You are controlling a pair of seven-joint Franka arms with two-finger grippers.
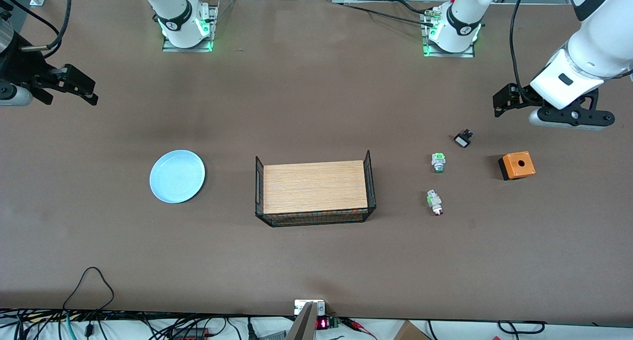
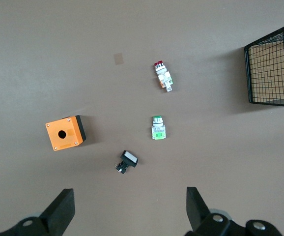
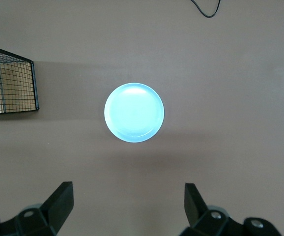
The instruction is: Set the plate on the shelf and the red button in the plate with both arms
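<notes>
The pale blue plate [image 1: 177, 175] lies flat on the table toward the right arm's end; it also shows in the right wrist view [image 3: 134, 112]. The red button [image 1: 435, 202], whitish with a red tip, lies on its side toward the left arm's end; it also shows in the left wrist view [image 2: 162, 76]. My left gripper [image 1: 505, 101] hangs open and empty above the table near the small parts, and its open jaws show in its wrist view [image 2: 130, 211]. My right gripper [image 1: 81, 87] hangs open and empty above the table near the plate [image 3: 128, 209].
A black wire basket with a wooden floor [image 1: 314, 189] stands mid-table. Near the red button lie a green-tipped switch [image 1: 438, 162], a small black switch [image 1: 463, 139] and an orange box with a hole [image 1: 517, 165]. A black cable loop [image 1: 91, 280] lies by the table's front edge.
</notes>
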